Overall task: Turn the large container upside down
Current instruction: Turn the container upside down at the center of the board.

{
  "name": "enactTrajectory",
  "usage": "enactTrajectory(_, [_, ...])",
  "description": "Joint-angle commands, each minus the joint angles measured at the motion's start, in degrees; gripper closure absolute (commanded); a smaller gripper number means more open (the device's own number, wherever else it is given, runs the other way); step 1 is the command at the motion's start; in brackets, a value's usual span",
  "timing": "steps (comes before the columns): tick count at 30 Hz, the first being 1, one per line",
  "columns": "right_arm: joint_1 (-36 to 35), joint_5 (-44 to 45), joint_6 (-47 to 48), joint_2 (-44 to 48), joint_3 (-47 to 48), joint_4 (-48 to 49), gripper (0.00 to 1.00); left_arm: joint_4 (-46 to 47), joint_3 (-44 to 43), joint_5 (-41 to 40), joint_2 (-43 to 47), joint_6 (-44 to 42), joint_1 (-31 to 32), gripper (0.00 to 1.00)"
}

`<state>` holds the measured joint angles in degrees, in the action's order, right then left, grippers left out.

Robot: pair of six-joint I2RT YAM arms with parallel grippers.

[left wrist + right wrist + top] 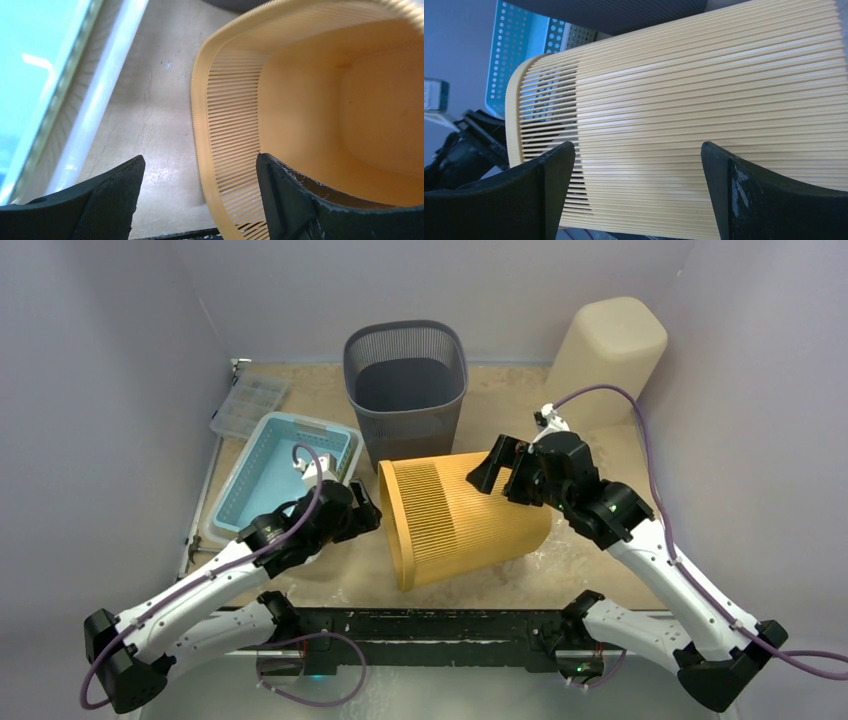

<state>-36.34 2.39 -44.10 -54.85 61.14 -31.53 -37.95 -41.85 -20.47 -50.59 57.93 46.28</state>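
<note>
The yellow slatted bin (460,515) lies on its side in the middle of the table, with its open mouth facing left and toward the near edge. My left gripper (365,510) is open at the mouth. In the left wrist view the gripper (199,159) is just outside the bin's mouth (197,100), with neither finger inside the bin. My right gripper (503,475) is open above the bin's upper side, near its base. In the right wrist view the gripper (638,145) has the bin's slats (699,100) spanning the gap between its fingers.
A dark grey mesh bin (405,380) stands upright just behind the yellow bin. A beige container (607,350) stands bottom-up at the back right. A light blue perforated basket (275,470) sits at the left, and a clear compartment box (245,405) lies behind it.
</note>
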Motion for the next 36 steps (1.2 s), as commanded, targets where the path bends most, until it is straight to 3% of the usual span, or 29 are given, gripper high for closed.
enactTrajectory(1, [-0.05,6.08,-2.81,-0.31,6.36,-5.18,0.01,-4.17,-6.24,-5.39,2.17,-0.76,0.29,0.18])
enactTrajectory(4, [-0.05,13.28,-7.75,-1.98,11.91,-11.25,0.01,-9.29,-11.63,-9.78,0.55,0.23,0.24,0.17])
enactTrajectory(5, [-0.05,15.44,-8.63,-2.04,13.29,-12.22,0.05,-11.10,-13.78,-11.16,-0.22,0.17,0.24,0.15])
enactTrajectory(8, [-0.05,12.98,-2.06,0.89,12.59,-6.55,0.15,-14.87,-19.23,-13.57,-1.78,-2.31,0.27,0.09])
enactTrajectory(10, [-0.05,10.29,0.43,4.27,8.83,0.25,0.02,-15.86,-21.69,-14.99,-1.64,-3.90,0.30,0.04])
enactTrajectory(12, [-0.06,12.11,-1.00,7.18,5.68,3.34,0.01,-14.79,-22.03,-15.96,-0.13,-5.40,0.24,0.02])
enactTrajectory(15, [-0.07,13.60,-0.73,10.84,2.40,6.88,0.01,-10.22,-19.16,-14.08,4.23,-6.62,0.25,0.01])
enactTrajectory(22, [-0.09,17.56,0.62,11.69,3.92,0.59,0.01,-3.82,-13.99,-9.30,12.57,-6.08,0.23,0.01])
enactTrajectory(31, [0.32,20.54,1.90,2.35,9.07,-8.63,0.01,-5.66,-20.89,-1.39,5.36,-10.25,0.29,0.01])
enactTrajectory(36, [7.16,11.16,5.82,-0.44,9.77,-7.81,0.01,-6.30,-22.15,0.90,2.38,-9.93,0.24,0.01])
